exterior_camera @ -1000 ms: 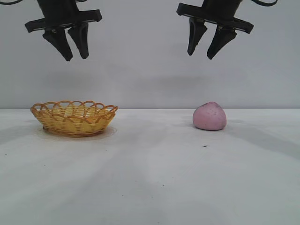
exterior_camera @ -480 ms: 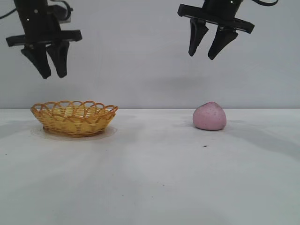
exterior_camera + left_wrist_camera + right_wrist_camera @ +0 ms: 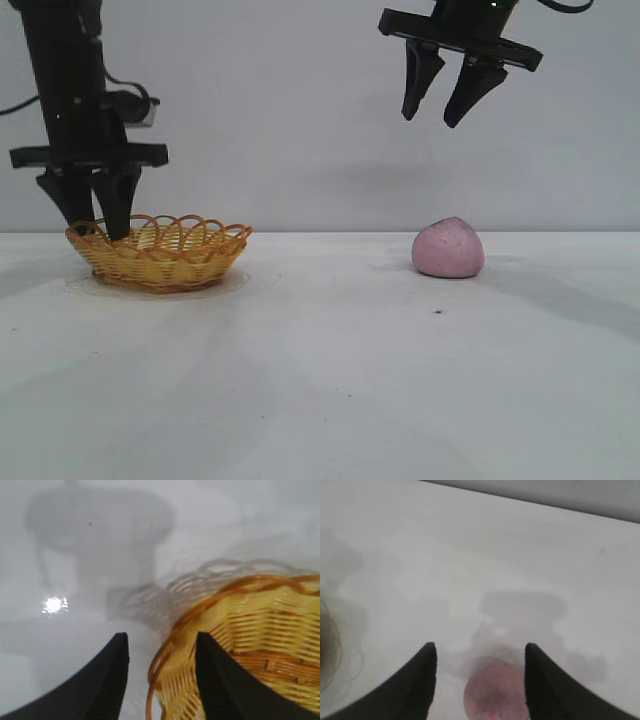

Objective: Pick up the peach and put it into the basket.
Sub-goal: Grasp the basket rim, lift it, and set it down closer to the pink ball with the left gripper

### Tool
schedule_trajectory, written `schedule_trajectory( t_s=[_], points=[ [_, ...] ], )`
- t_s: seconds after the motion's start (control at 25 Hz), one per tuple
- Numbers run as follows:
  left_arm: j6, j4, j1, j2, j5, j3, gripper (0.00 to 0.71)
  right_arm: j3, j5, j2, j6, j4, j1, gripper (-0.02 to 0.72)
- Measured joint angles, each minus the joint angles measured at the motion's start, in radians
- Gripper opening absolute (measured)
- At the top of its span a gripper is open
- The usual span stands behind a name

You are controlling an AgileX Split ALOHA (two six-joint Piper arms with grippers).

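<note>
The fingers of the left gripper (image 3: 96, 205) straddle the basket (image 3: 160, 252) rim, apparently closing on it. The right gripper (image 3: 447, 96) hangs released high above the peach (image 3: 448, 248), which sits on the counter (image 3: 330, 360) well apart from the basket. A hard pinch could tip the light basket
</note>
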Motion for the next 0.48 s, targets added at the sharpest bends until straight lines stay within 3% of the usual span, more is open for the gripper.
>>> schedule_trajectory(
  t_s=[0.04, 0.16, 0.24, 0.36, 0.48],
  points=[
    [0.002, -0.036, 0.001, -0.014, -0.006, 0.016, 0.000, 0.000, 0.000, 0.000, 0.000, -0.002, 0.001, 0.396],
    [0.030, -0.182, 0.008, -0.077, -0.069, 0.125, 0.000, 0.000, 0.010, 0.000, -0.002, -0.002, -0.014, 0.396],
    [0.084, -0.316, 0.008, -0.147, -0.141, 0.252, 0.000, 0.000, 0.019, 0.000, -0.002, -0.004, -0.026, 0.396],
    [0.260, -0.631, 0.008, -0.270, -0.256, 0.520, 0.000, 0.000, 0.028, 0.000, -0.002, -0.004, -0.039, 0.396],
    [0.440, -0.862, -0.017, -0.373, -0.356, 0.733, 0.000, 0.000, 0.029, 0.000, -0.002, -0.002, -0.040, 0.396]
  ],
)
